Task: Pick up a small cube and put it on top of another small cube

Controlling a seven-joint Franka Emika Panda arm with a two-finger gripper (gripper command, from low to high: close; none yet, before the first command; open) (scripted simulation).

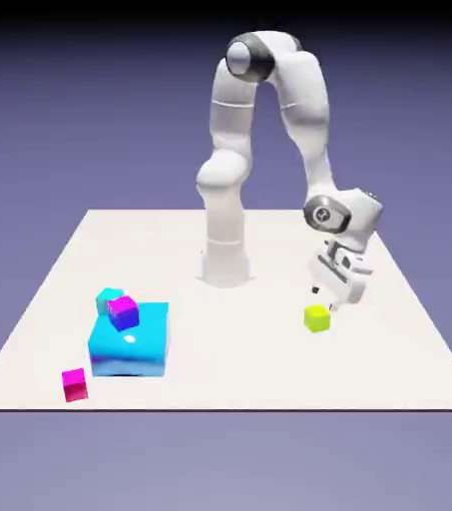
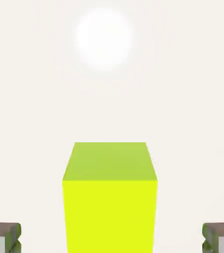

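- A large cyan block [image 1: 129, 342] sits on the white desk [image 1: 269, 369], toward the exterior view's left, with a bright highlight on its top face.
- A small magenta-and-violet cube [image 1: 123, 312] rests on the block's top, at its far corner on the exterior view's left.
- A small cyan cube [image 1: 108, 296] shows just behind that magenta cube, its lower part hidden; whether it stands on the desk or leans on the block cannot be told.
- A second small magenta cube [image 1: 74, 384] lies on the desk near the front edge, just beside the block's near corner, apart from it.
- A plain blue-violet backdrop [image 1: 80, 120] fills the space behind the desk.
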